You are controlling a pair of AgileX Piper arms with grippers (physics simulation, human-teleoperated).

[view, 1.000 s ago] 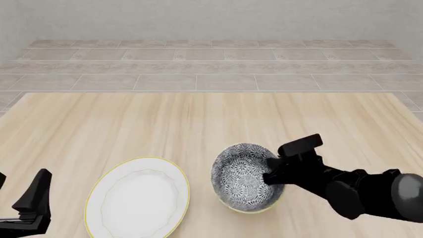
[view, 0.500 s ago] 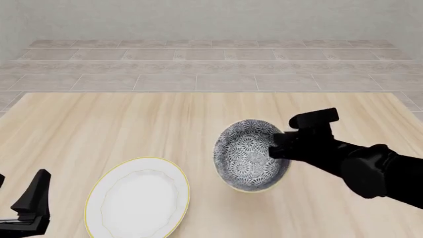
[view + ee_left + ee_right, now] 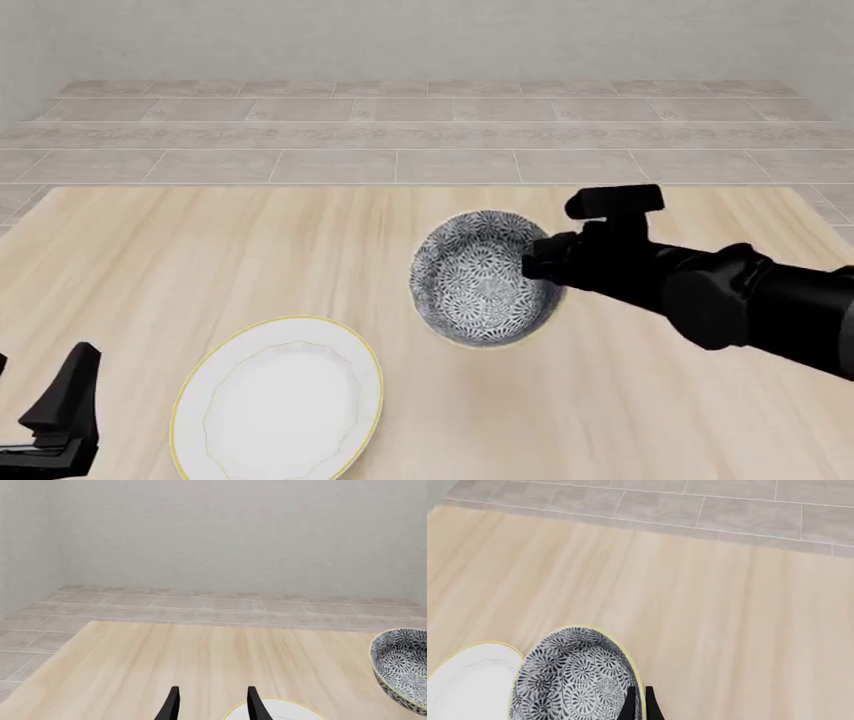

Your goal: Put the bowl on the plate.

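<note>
- The round, deep, dark grey-blue bowl with white flowers point(image 3: 483, 293) looks hard, smooth and easy to break. Its thin rim is the best place to pinch.
- The right hand point(image 3: 545, 266) is closed on that rim, and the bowl hangs tipped above the light wooden desk point(image 3: 200, 260).
- The bowl is empty. So is the wide white plate with a yellow edge point(image 3: 278, 399), near and to the left.
- The left hand point(image 3: 212, 703) is open, holding nothing.

Right hand point(image 3: 541, 262) clamped, arm raised; left hand point(image 3: 212, 702) parted, low.

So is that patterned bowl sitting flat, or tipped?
Tipped. The bowl is held by its rim in the right pincer, its patterned inside turned toward the front camera, beside the plate, not on it.
</note>
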